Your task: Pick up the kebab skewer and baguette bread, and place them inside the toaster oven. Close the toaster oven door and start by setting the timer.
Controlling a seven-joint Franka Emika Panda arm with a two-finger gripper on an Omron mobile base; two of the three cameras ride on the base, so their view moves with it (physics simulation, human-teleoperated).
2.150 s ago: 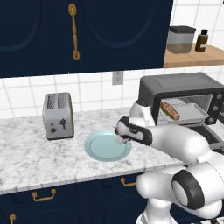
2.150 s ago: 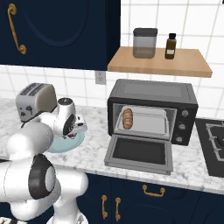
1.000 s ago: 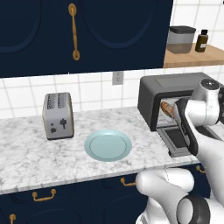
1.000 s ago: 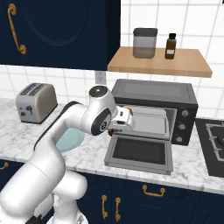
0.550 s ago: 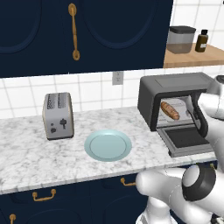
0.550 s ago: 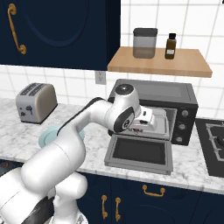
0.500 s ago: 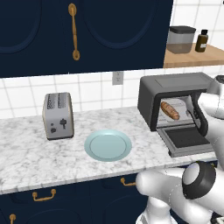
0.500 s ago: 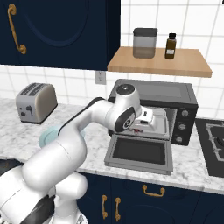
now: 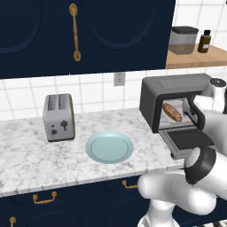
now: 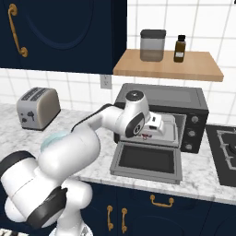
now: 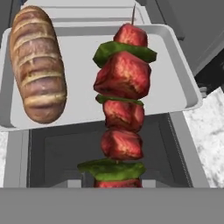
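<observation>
— Since two seconds ago, what has moved?
— Back then the arm was over the pale blue plate (image 9: 109, 147); now it has swung right and the gripper (image 10: 148, 133) sits at the mouth of the toaster oven (image 10: 162, 116), and the plate lies bare.
— Where is the kebab skewer?
— In the hand view the kebab skewer (image 11: 123, 105) rises from the bottom edge, clamped in the narrowed gripper, its red chunks and green pieces pointing over the grey tray (image 11: 173, 74) inside the oven.
— And the baguette bread?
— The baguette bread (image 11: 38, 65) already lies on that tray's left side, apart from the skewer.
— Anything in the way?
— The toaster oven door (image 10: 147, 161) hangs open and flat below the tray. The silver toaster (image 9: 58, 117) stands well left on the marble counter (image 9: 26, 157); a canister (image 10: 152, 45) and a brown bottle (image 10: 179, 49) stand on the wooden shelf (image 10: 168, 69) above.
</observation>
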